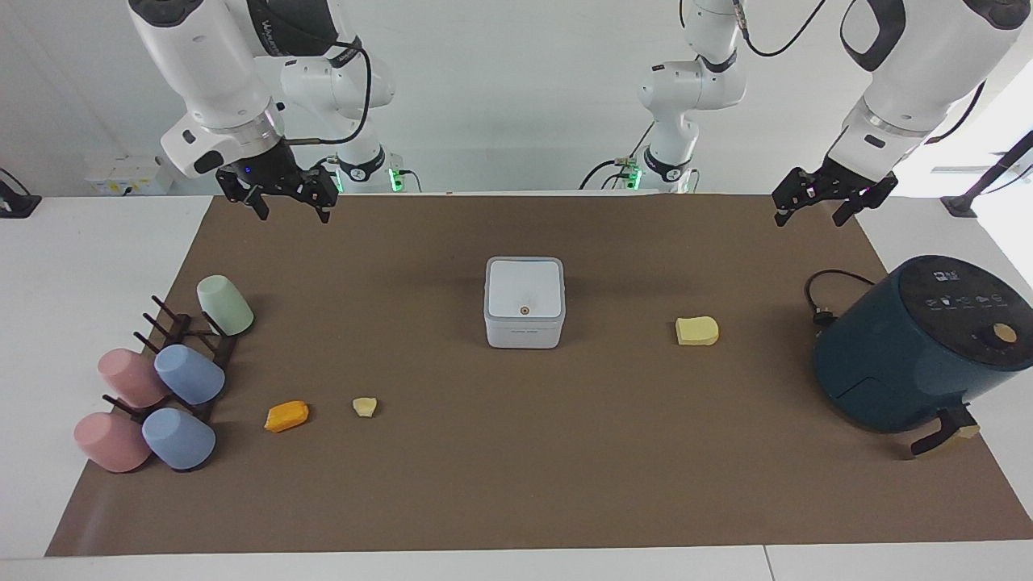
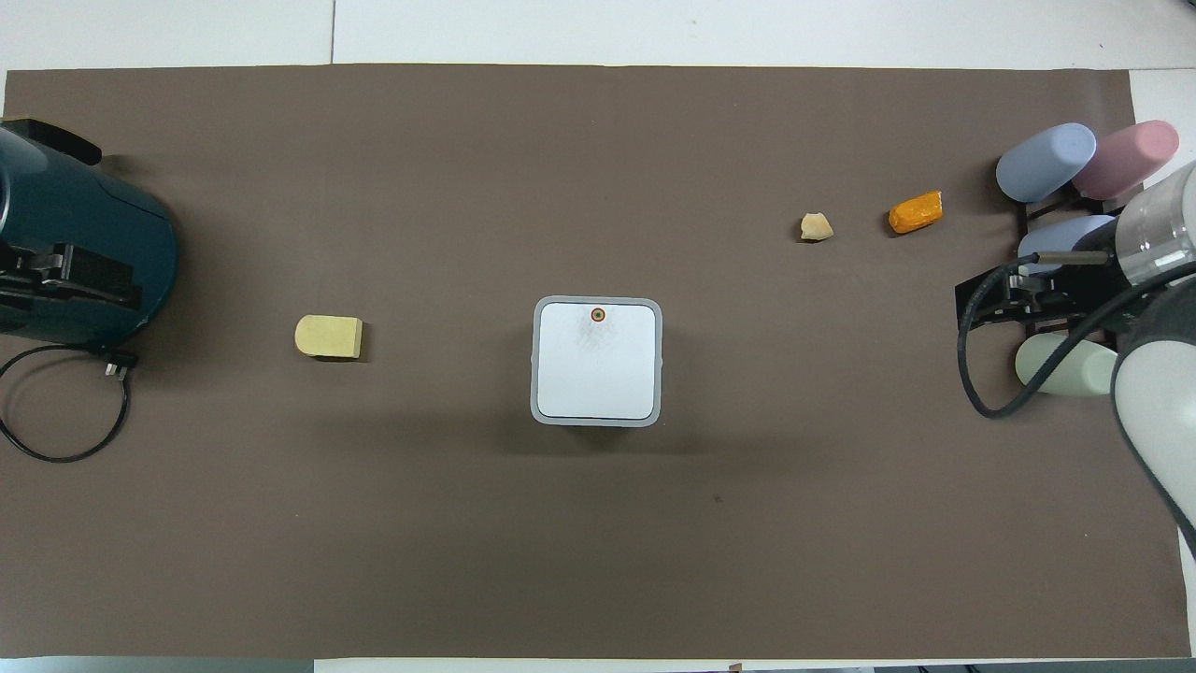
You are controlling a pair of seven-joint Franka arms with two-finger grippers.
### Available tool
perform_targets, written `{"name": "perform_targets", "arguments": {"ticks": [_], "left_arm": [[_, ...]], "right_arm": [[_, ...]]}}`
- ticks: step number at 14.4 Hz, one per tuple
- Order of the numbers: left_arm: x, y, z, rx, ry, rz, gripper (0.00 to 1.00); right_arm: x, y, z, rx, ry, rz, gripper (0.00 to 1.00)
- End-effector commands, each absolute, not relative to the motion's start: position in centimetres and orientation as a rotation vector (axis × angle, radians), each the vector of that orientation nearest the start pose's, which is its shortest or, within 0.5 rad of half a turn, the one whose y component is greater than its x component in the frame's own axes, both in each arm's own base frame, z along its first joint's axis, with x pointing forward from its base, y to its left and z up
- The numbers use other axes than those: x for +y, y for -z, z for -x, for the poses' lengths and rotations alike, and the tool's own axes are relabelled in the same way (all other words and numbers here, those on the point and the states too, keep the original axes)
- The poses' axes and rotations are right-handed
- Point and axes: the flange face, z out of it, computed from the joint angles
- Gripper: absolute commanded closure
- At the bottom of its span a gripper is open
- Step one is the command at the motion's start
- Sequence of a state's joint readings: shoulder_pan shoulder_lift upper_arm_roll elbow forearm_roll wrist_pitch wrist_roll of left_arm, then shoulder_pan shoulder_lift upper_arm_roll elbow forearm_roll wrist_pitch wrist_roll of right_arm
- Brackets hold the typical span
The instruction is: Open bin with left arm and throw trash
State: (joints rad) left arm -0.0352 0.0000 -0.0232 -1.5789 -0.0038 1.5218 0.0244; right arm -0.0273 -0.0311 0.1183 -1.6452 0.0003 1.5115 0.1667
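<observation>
Three trash scraps lie loose: orange chunk (image 1: 286,416), small yellow chunk (image 1: 365,407), bread piece (image 1: 697,331) | bin (image 1: 524,302) mid-desk, lid down | left claw (image 1: 835,198), right claw (image 1: 289,196) spread, empty, raised, likely awaiting lid-opening.

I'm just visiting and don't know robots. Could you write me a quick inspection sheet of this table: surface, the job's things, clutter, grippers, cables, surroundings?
Surface: brown mat on a white table.
Job's things: white bin mid-mat, lid shut; orange chunk and tiny pale chunk lie toward the right arm's end; bread-shaped piece toward the left arm's end.
Clutter: pastel cups on a dark rack; teal air fryer.
Grippers: left gripper and right gripper both open, empty, raised over the mat's two ends.
Cables: air fryer's black cord coiled on the mat, unplugged.
Surroundings: white wall; white box and black stands beyond the table.
</observation>
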Motion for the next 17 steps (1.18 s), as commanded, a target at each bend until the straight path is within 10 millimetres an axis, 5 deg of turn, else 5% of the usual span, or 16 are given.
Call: {"name": "perform_targets", "arguments": {"ticks": [1,7,10,11,13,14,17], "left_arm": [[-3.4,-61.4,-54.8,0.145,-0.068,3.143,0.0],[-4.8,-61.3,-54.5,0.174,-0.094,3.139,0.0],[-10.6,-61.1,-54.0,0.317,-0.047,3.128,0.0],[-12.5,-61.0,-53.6,0.339,0.015,3.13,0.23],[-17.1,-60.3,-52.7,0.395,0.132,3.134,0.91],[-18.9,-59.9,-51.9,0.436,0.169,3.134,1.0],[-24.8,-57.6,-49.8,0.584,0.283,3.128,1.0]], "right_arm": [[5.4,-60.3,-53.1,0.09,-0.132,3.136,0.0],[5.5,-59.6,-53.9,0.068,-0.013,3.129,0.0],[5.9,-55.4,-56.5,-0.037,0.139,3.09,0.0],[5.9,-53.3,-58.3,-0.032,0.163,3.07,0.0],[6.1,-49.0,-61.1,-0.058,0.212,3.057,0.0],[7.5,-47.1,-61.9,-0.129,0.222,3.055,0.0],[7.0,-42.0,-63.2,-0.218,0.207,3.057,0.0]]}}
